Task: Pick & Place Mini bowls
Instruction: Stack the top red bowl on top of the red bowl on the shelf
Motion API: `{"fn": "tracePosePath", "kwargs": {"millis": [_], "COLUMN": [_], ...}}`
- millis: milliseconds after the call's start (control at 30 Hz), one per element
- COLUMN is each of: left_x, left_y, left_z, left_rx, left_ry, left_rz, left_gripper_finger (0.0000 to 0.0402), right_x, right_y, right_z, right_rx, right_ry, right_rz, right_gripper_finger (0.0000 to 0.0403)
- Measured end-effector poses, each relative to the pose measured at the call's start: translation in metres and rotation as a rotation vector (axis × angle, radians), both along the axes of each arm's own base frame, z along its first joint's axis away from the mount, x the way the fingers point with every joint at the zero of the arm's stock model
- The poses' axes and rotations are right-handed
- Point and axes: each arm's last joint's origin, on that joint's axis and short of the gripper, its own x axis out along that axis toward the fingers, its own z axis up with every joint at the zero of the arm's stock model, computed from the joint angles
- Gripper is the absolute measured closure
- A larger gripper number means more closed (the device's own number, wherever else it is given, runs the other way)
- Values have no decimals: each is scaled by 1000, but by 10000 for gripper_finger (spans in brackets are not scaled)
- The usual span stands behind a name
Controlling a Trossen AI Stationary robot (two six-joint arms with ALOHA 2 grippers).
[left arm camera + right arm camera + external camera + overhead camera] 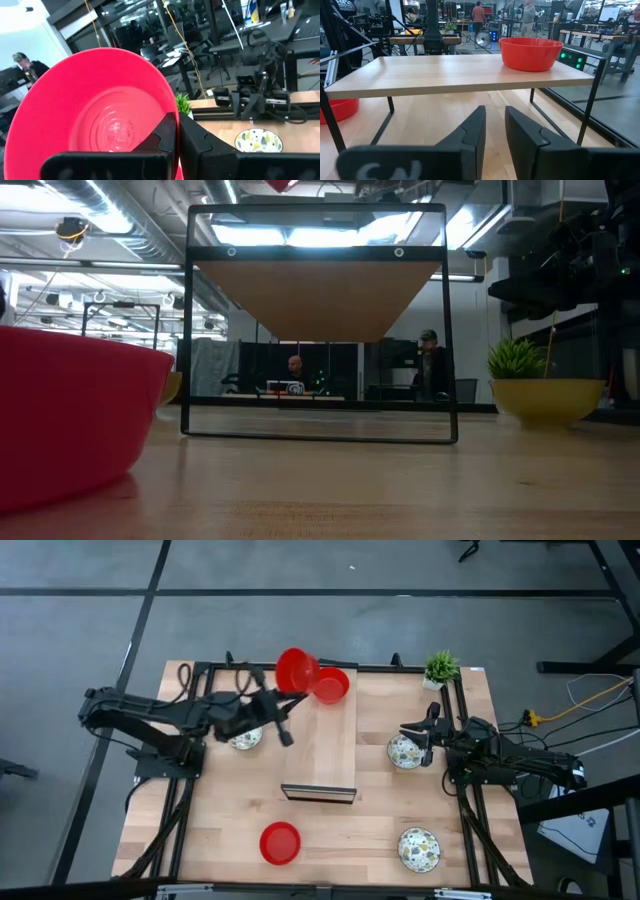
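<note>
Spanning the middle of the worktop [240, 870], a raised wooden shelf [330, 740] already carries one red bowl [333, 686] at its far end, while the left gripper [283, 690], fingers clamped on a second red bowl's [295, 670] rim, holds it tilted in the air beside that one. By my reckoning most remains: a third red bowl [280, 843] and three patterned white bowls [405, 751] [418, 849] [245, 739] sit on the worktop, the right gripper [428, 742] waits partly open, holding nothing, beside one, and no readable writing shows.

Left arm stretched rightward across the worktop [330, 830], left gripper [290, 678] raised, fingers [167, 135] pinched tight on a red bowl's [296, 670] rim. Right arm waiting at the right side, right gripper [425, 745] low, fingers [475, 132] slightly parted, empty.
</note>
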Motion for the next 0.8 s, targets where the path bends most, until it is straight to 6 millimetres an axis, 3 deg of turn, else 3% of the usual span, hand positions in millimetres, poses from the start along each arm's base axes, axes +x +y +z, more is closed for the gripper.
{"fn": "tracePosePath", "kwargs": {"millis": [233, 433, 800], "left_x": [39, 65, 70], "left_y": [20, 43, 94], "left_z": [2, 1, 4], "left_rx": [-12, -126, -357], "left_ry": [135, 206, 260], "left_rz": [53, 8, 8], "left_gripper_finger": [398, 398, 398], "right_x": [0, 0, 0], "right_y": [0, 0, 0], "right_z": [0, 0, 0], "right_rx": [0, 0, 0], "right_ry": [0, 1, 0], "right_rz": [0, 0, 1], "right_gripper_finger": [328, 328, 328]}}
